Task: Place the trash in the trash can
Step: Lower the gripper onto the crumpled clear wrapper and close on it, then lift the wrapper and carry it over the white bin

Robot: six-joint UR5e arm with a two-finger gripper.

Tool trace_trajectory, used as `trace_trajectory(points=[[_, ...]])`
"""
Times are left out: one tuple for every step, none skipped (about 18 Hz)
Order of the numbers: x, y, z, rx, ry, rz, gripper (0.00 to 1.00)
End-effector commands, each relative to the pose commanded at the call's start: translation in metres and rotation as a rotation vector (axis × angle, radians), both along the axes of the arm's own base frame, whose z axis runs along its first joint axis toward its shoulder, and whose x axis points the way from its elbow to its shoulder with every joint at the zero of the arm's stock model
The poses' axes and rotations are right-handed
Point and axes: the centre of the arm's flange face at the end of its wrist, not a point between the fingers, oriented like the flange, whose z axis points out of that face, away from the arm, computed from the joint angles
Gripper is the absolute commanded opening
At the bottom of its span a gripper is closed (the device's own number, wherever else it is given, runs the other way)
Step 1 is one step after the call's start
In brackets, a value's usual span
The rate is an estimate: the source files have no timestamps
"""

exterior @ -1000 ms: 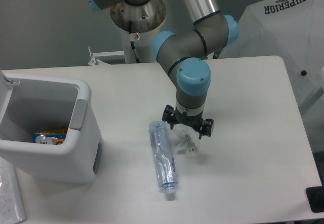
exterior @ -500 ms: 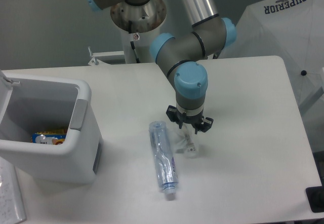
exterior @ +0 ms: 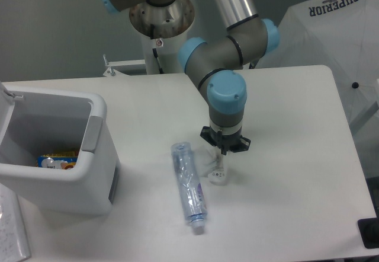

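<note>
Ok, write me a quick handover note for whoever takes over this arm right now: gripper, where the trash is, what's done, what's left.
Gripper: down at the crumpled clear cup, fingers closed in on it; a firm grip can't be confirmed.
Squashed bottle: lying flat on the table, left of the cup, untouched.
Trash can: at the table's left, open, some items already inside.
Done: neither clear piece binned.
Left: lift the cup, drop it in, then the bottle.

The claw [exterior: 220, 162] has narrowed — closed on the crumpled cup [exterior: 217, 175].
</note>
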Motion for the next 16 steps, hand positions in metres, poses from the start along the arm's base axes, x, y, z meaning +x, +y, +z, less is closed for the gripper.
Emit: trace_trajectory(points=[[-0.004,0.003,0.007,0.019,0.006,0.002,0.00],[-0.008,0.005,0.020,0.049,0.015,0.008,0.00],[-0.014,0.005,0.033,0.083,0.026,0.028,0.00],[-0.020,0.010,0.048,0.131,0.032,0.064,0.00],[-0.023,0.017,0.062,0.185,0.027,0.099,0.00],[-0.026,0.024,0.075,0.231,0.025,0.128,0.00],[-0.028,0.030,0.088,0.270,0.026,0.148,0.00],[-0.028,0.035,0.101,0.301,0.030,0.165,0.00],[-0.028,0.037,0.115,0.326,0.039,0.175,0.00],[-0.024,0.039,0.126,0.347,0.043,0.179,0.00],[-0.020,0.041,0.135,0.371,0.042,0.177,0.00],[-0.012,0.043,0.149,0.404,0.040,0.167,0.00],[-0.004,0.043,0.163,0.438,0.037,0.155,0.00],[0.003,0.041,0.176,0.472,0.030,0.146,0.00],[0.012,0.039,0.191,0.509,0.028,0.134,0.00],[0.021,0.039,0.204,0.545,0.018,0.118,0.00]])
